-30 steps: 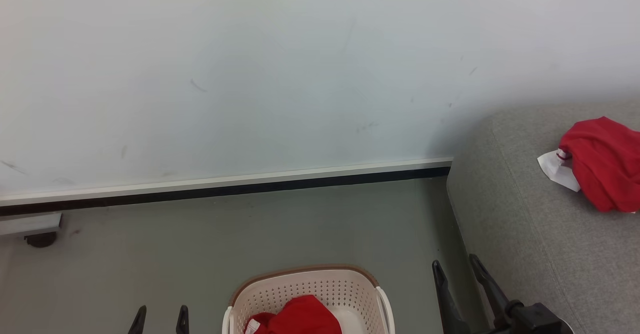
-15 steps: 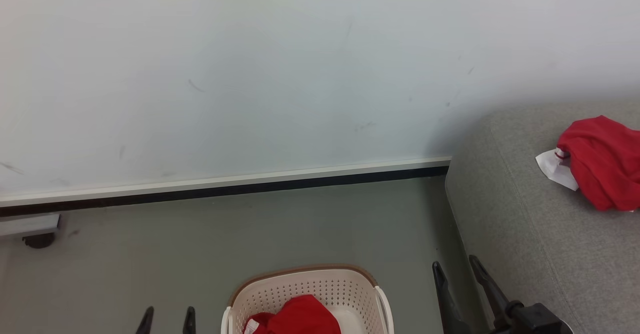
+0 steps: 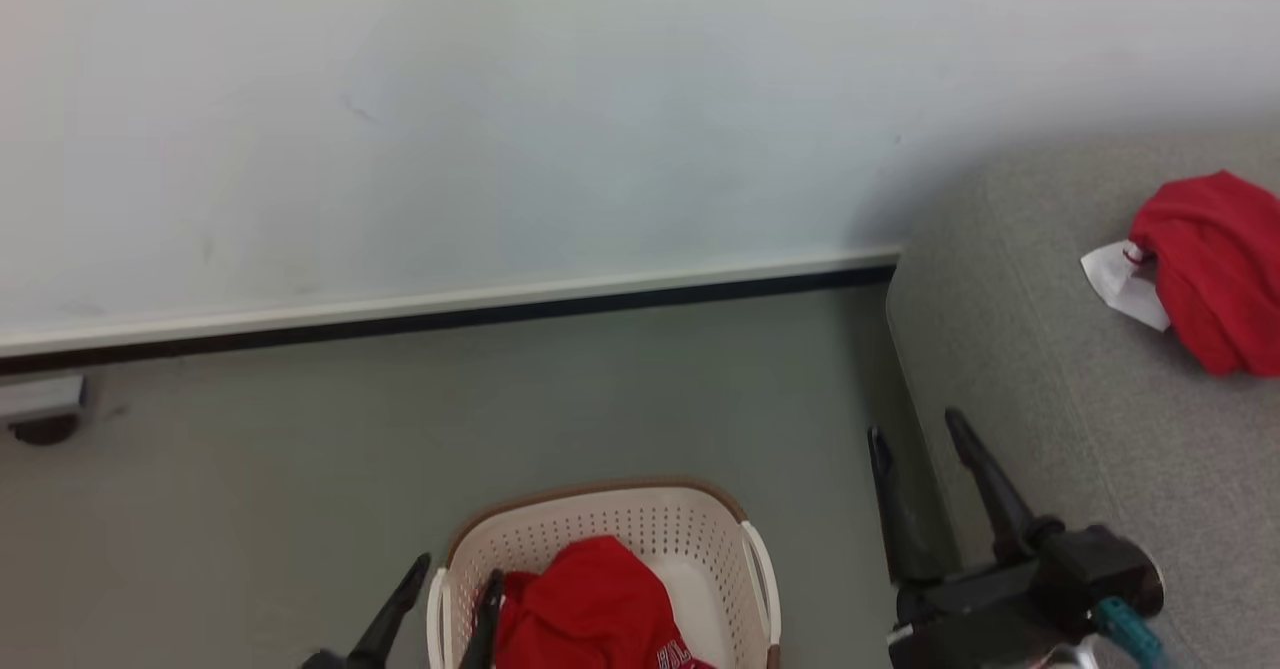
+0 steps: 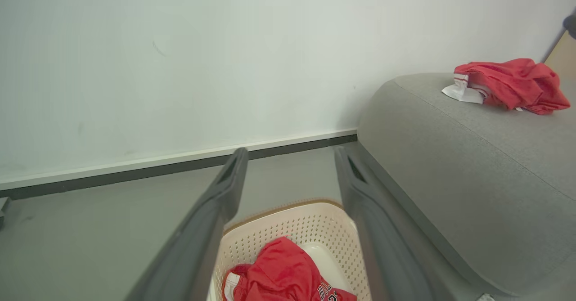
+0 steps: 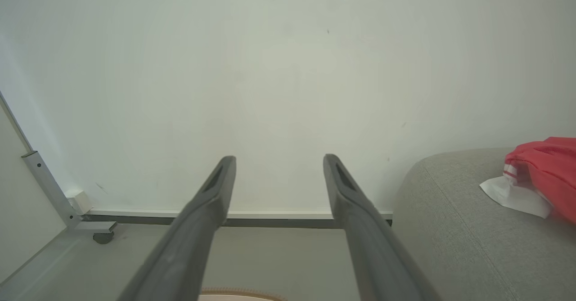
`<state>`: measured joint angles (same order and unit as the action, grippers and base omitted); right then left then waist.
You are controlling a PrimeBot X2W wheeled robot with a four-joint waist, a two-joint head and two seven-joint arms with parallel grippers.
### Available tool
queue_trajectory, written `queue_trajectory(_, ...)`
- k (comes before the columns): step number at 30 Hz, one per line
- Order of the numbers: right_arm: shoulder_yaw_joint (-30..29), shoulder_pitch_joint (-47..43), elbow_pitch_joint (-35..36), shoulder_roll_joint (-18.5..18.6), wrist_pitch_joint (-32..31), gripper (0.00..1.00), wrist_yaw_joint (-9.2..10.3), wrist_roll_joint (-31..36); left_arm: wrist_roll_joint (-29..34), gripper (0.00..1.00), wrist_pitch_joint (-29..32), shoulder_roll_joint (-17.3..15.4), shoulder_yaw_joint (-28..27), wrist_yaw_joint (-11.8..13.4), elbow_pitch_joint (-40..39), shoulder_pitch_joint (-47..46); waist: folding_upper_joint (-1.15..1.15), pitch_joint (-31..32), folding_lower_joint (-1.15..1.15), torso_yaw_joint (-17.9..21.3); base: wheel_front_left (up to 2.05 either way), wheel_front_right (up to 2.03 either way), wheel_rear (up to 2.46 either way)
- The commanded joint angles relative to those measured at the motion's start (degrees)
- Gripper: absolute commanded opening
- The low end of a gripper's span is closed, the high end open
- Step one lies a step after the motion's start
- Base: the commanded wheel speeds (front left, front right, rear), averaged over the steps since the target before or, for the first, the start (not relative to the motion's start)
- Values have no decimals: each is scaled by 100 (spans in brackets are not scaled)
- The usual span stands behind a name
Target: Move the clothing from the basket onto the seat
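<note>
One red garment (image 3: 592, 607) lies crumpled in the cream basket (image 3: 660, 522) on the floor at the bottom centre of the head view; the left wrist view shows the garment (image 4: 283, 271) in the basket (image 4: 288, 217) too. A second red garment (image 3: 1210, 269) with a white tag rests on the grey seat (image 3: 1050, 369) at right, seen from the left wrist as the garment (image 4: 508, 84) on the seat (image 4: 450, 148). My left gripper (image 3: 455, 577) stands open over the basket's left rim. My right gripper (image 3: 918, 431) is open, beside the seat's left edge. In its own view my right gripper (image 5: 278, 162) points at the wall.
A white wall with a pale and dark baseboard (image 3: 450, 311) runs behind the grey floor (image 3: 400, 429). A metal frame foot with a caster (image 3: 40, 419) sits at far left, and that frame foot (image 5: 96, 229) also appears in the right wrist view.
The head camera has tipped down, shifting the scene upward. My left gripper has come right and down to the basket's left rim. My right gripper has risen further into view.
</note>
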<state>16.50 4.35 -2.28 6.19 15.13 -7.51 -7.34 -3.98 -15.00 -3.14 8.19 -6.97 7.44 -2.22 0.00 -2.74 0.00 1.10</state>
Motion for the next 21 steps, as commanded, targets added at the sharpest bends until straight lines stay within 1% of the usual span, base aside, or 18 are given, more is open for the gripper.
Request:
queue_trajectory(1, 10, 189, 103, 27, 1, 100, 4, 19, 20, 100, -24, -42, 134, -33, 242, -232, 0, -474, 0, 126, 0, 0, 0)
queue_trajectory(3, 10, 343, 212, 33, 1, 100, 4, 47, 2, 100, -24, -81, 328, -36, 645, -494, 0, -709, 0, 173, 0, 0, 0)
queue_trajectory(4, 10, 343, 212, 33, 1, 100, 4, 47, 2, 100, -24, -81, 328, -36, 645, -494, 0, -709, 0, 173, 0, 0, 0)
queue_trajectory(8, 57, 656, 435, 29, 1, 100, 4, 108, 36, 100, -24, -175, 742, -45, 1262, -1118, 0, -1177, 0, 291, 0, 0, 0)
queue_trajectory(15, 108, 1132, 742, -57, 1, 100, 4, 228, -120, 100, -24, -510, 1585, -50, 2211, -2128, 0, -1972, 0, 525, 0, 0, 0)
queue_trajectory(21, 68, 1436, 915, -123, 1, 100, 4, 311, -281, 100, -24, -683, 2376, -51, 3070, -3072, 0, -2596, 0, 655, 0, 0, 0)
